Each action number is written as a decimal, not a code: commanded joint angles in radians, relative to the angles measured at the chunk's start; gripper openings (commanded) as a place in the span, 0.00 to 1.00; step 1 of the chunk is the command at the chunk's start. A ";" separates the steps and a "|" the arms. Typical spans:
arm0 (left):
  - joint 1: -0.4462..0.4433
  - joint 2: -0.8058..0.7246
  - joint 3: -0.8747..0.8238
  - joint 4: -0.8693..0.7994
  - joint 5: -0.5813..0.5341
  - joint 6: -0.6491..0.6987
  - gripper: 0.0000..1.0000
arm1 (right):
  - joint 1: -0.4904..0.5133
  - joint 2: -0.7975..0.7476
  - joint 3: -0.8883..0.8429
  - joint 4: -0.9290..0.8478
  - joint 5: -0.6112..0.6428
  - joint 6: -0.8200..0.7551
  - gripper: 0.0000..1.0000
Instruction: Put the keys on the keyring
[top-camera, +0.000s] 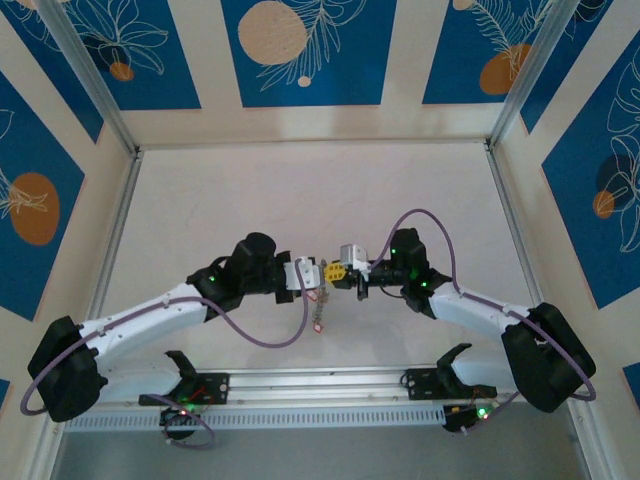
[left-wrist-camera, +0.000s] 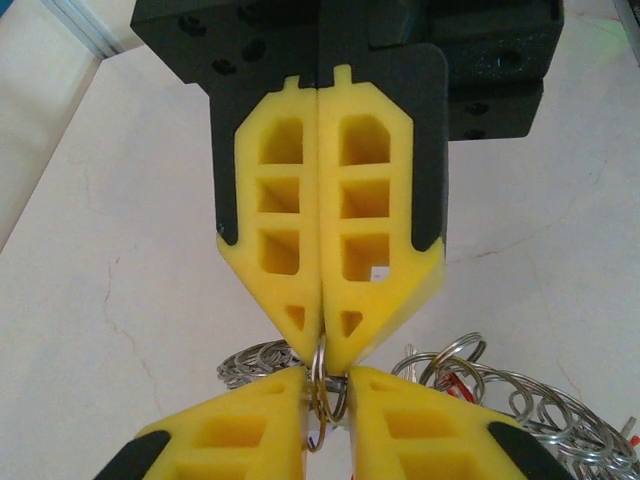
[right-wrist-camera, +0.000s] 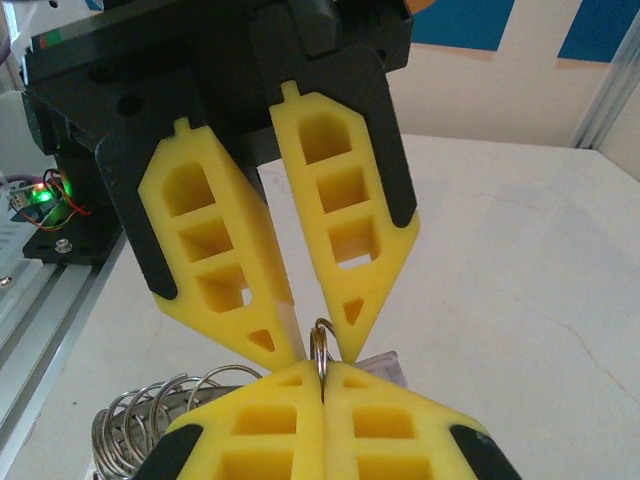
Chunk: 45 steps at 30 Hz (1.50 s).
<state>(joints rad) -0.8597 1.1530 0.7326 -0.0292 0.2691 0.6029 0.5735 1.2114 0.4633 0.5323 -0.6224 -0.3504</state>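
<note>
The right pincer (right-wrist-camera: 322, 368) is clenched on a small ring (right-wrist-camera: 319, 338) seen edge-on. The left pincer (left-wrist-camera: 325, 376) flanks that ring with its tips narrowly apart; whether it grips is unclear. The keyring (left-wrist-camera: 530, 400) is beside the ring, its coiled loops cut off, the keys indistinct

Bright, even light, soft shadows; wrist views go soft (close foreground especially).

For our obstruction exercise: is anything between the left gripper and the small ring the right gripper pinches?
Nothing visible does. The small ring sits directly between the left gripper's fingertips; the right gripper is shut on it from the opposite side. The bundle of wire rings is beneath the fingers.
</note>
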 joint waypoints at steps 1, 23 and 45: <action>0.000 0.005 -0.027 0.042 0.044 -0.009 0.14 | -0.006 -0.028 -0.015 0.083 -0.027 0.023 0.00; -0.005 0.143 0.265 -0.418 -0.040 0.135 0.00 | 0.018 -0.019 0.047 -0.193 0.086 -0.127 0.15; 0.017 0.048 0.085 -0.185 0.020 0.032 0.16 | -0.023 0.006 -0.020 0.083 -0.009 0.060 0.00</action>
<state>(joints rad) -0.8581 1.2362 0.8677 -0.3080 0.2169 0.6922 0.5659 1.2400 0.4660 0.4629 -0.5858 -0.3607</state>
